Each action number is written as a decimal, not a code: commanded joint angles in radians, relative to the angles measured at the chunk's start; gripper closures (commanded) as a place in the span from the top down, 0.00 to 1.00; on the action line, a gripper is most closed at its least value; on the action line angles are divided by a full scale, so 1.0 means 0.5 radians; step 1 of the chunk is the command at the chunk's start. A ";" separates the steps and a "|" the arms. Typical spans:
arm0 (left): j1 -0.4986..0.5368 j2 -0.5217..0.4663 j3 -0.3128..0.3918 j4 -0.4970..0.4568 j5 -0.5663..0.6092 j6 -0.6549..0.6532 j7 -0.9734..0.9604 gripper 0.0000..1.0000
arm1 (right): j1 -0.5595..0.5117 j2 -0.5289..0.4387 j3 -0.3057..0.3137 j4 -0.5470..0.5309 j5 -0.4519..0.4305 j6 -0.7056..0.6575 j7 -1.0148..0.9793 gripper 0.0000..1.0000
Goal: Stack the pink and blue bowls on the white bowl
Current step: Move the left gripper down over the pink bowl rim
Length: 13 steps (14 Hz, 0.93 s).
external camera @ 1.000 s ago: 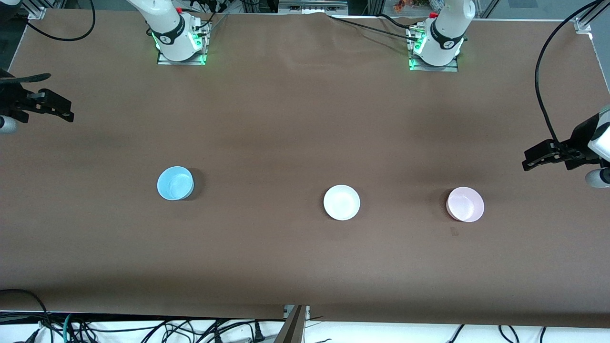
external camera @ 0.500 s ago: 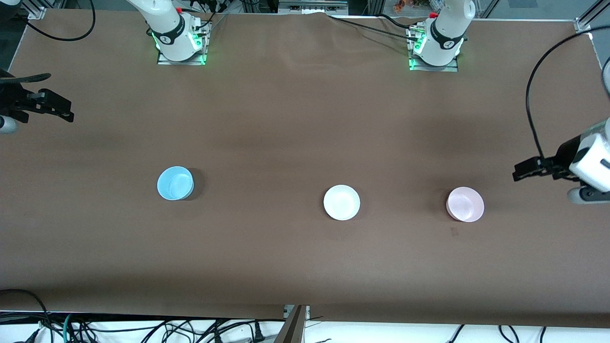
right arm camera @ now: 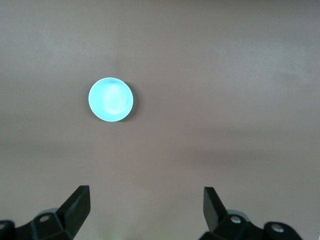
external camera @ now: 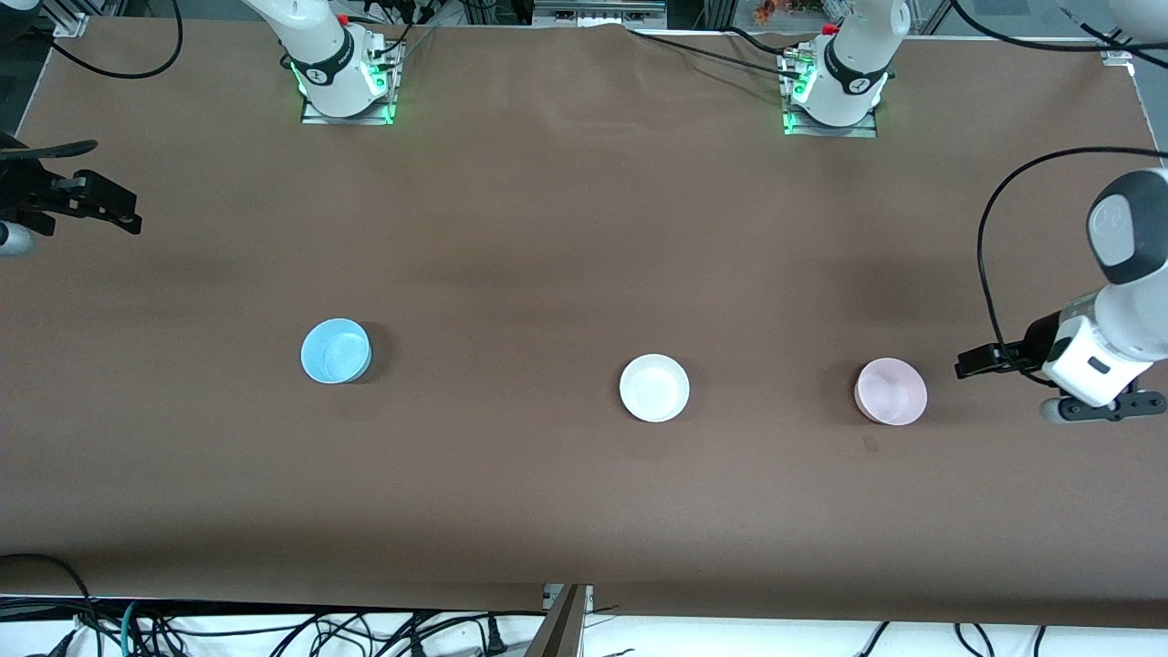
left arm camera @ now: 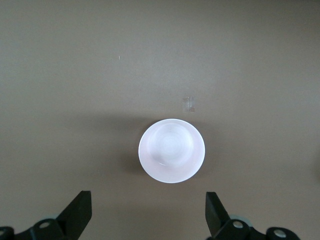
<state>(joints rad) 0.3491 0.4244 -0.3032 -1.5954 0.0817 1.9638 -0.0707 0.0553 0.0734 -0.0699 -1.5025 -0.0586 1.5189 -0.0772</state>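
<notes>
Three bowls stand in a row on the brown table. The blue bowl (external camera: 336, 350) is toward the right arm's end, the white bowl (external camera: 654, 388) is in the middle, and the pink bowl (external camera: 891, 391) is toward the left arm's end. My left gripper (external camera: 969, 363) hovers open over the table just beside the pink bowl, at the left arm's end. In the left wrist view the pink bowl (left arm camera: 171, 150) lies ahead of the open left gripper (left arm camera: 148, 207). My right gripper (external camera: 128, 212) waits open over the table's right-arm end, and its wrist view shows the blue bowl (right arm camera: 111, 99) well ahead of it (right arm camera: 146, 200).
Both arm bases (external camera: 345, 87) (external camera: 830, 100) stand with green lights along the table edge farthest from the camera. A black cable (external camera: 985, 255) loops from the left arm. A small mark (external camera: 870, 444) is on the cloth near the pink bowl. Loose cables (external camera: 274, 630) hang below the near edge.
The left arm has swung in, bringing its open gripper toward the pink bowl. The right arm and all three bowls have not moved.
</notes>
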 commanded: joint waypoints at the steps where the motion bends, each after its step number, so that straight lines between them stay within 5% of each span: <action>1: 0.014 0.047 -0.010 -0.122 0.036 0.204 0.046 1.00 | 0.000 0.007 0.008 0.029 -0.018 -0.007 -0.005 1.00; 5: 0.029 0.084 0.002 -0.383 0.069 0.634 0.046 1.00 | 0.000 0.010 0.008 0.029 -0.015 0.024 -0.005 1.00; 13: 0.035 0.213 0.002 -0.383 0.140 0.717 0.040 0.98 | 0.003 0.019 0.014 0.029 0.010 0.042 0.032 1.00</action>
<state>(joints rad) 0.3607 0.5188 -0.3002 -1.7827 0.1360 2.2974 -0.0663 0.0564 0.0783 -0.0659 -1.5025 -0.0578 1.5404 -0.0763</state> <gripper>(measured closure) 0.009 0.000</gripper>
